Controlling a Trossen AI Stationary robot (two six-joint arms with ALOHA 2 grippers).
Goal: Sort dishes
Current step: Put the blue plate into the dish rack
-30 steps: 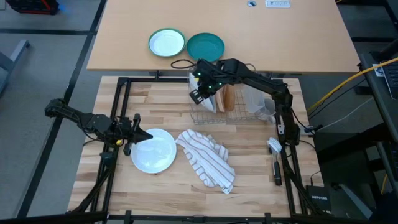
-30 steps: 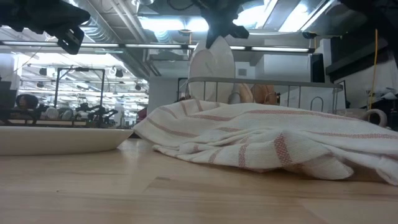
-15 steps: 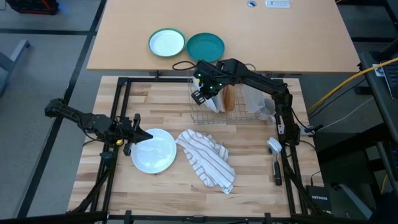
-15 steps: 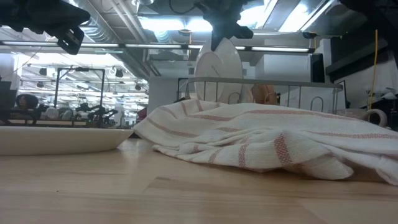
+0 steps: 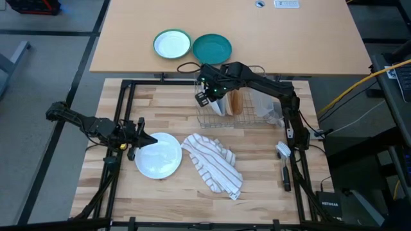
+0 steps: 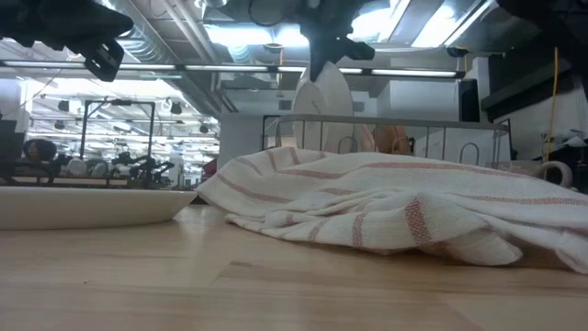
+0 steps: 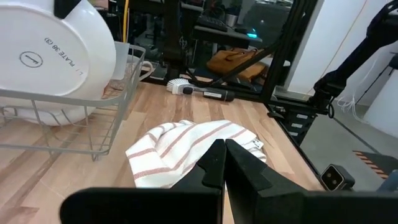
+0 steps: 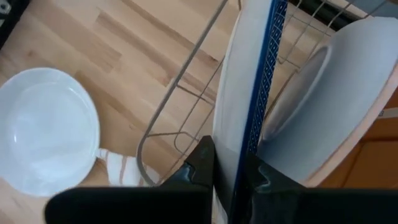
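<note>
A white plate with a blue patterned edge stands on edge in the wire rack (image 5: pixel 247 119). My right gripper (image 5: pixel 207 90) is shut on the plate's top. A tan-brown plate (image 5: pixel 236 101) stands on edge in the rack just beside it. The plain white plate (image 5: pixel 158 155) lies flat on the wooden table at the near left. My left gripper (image 5: pixel 142 136) hovers shut at that plate's left edge and touches nothing. In the low view the held plate (image 6: pixel 323 101) rises above the rack's rim. My right gripper pinches the blue-edged plate's upper rim (image 8: pixel 239 134) between its two fingers, one on the pale underside and one on the patterned side. The fingers come from above, slanting down. The plate stands upright, its lower part inside the rack; whether it rests on the wires I cannot tell.
A striped towel (image 5: pixel 215 165) lies crumpled beside the white plate, in front of the rack. A dish brush (image 5: pixel 283 163) lies at the table's right edge. A teal plate (image 5: pixel 212 48) and a green-rimmed white plate (image 5: pixel 172 45) sit on the far table.
My right gripper has rolled its wrist while staying over the rack. The blue-edged plate has turned about with it and now shows more edge-on in the low view. It stays upright in the rack.
</note>
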